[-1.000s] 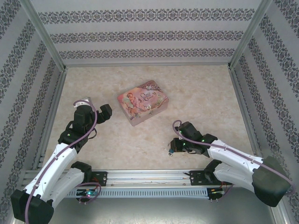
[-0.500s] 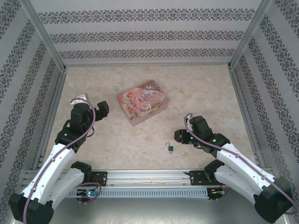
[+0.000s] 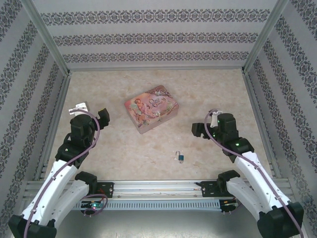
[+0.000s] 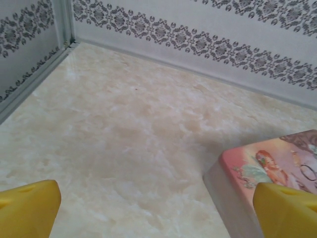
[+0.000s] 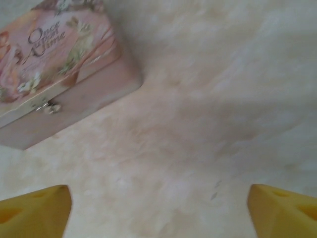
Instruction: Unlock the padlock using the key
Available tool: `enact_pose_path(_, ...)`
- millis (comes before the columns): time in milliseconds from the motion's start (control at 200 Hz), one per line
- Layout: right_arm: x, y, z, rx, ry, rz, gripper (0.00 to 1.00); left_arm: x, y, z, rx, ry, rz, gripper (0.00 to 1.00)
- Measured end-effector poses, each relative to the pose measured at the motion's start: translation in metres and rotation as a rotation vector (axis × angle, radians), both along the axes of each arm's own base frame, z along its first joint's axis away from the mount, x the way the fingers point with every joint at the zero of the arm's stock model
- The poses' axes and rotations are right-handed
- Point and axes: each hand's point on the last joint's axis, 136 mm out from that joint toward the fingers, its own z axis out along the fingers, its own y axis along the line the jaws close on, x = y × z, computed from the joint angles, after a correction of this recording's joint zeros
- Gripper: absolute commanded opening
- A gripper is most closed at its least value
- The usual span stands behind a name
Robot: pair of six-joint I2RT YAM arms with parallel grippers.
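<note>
The tiny teal padlock [image 3: 181, 157] lies on the marble floor near the front edge, its silver shackle pointing left and up, with nothing touching it. The key is too small to make out. My right gripper [image 3: 205, 124] hovers up and to the right of the padlock, open, with bare floor between its yellow fingertips [image 5: 283, 212]. My left gripper [image 3: 91, 113] is open at the left, beside the pink tin's left end, with only floor between its yellow fingertips [image 4: 28, 208].
The pink illustrated tin box [image 3: 151, 108] sits shut at mid-table; its corner [image 4: 270, 171] is close to my left gripper's right finger, and its clasp side [image 5: 59, 74] faces the right wrist camera. Patterned walls [image 3: 158, 37] enclose the floor.
My right gripper opened, left the padlock on the floor and drew back up and to the right. My left arm pulled back a little to the left, away from the tin.
</note>
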Motion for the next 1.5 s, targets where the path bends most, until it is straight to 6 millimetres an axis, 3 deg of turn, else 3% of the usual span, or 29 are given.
enact_pose_path(210, 0.026, -0.046, 0.016, -0.090, -0.124, -0.124, 0.98, 0.003, 0.011, -0.022, 0.066, 0.015, 0.035, 0.99)
enact_pose_path(485, 0.047, -0.076, -0.018, -0.173, -0.149, -0.183, 0.98, 0.016, 0.028, -0.060, 0.205, 0.018, 0.093, 0.99)
enact_pose_path(834, 0.075, -0.091, -0.056, -0.182, -0.220, -0.224, 0.98, 0.052, 0.040, -0.097, 0.277, 0.051, 0.104, 0.99)
enact_pose_path(999, 0.089, -0.090, -0.055, -0.173, -0.283, -0.219, 0.98, 0.064, 0.042, -0.117, 0.289, 0.042, 0.082, 0.99)
enact_pose_path(1234, 0.109, -0.089, -0.052, -0.152, -0.377, -0.197, 0.98, 0.077, 0.035, -0.130, 0.288, -0.015, 0.024, 0.99)
enact_pose_path(1499, 0.107, -0.082, -0.077, -0.132, -0.390, -0.164, 0.98, 0.079, 0.022, -0.148, 0.287, -0.061, -0.064, 0.99)
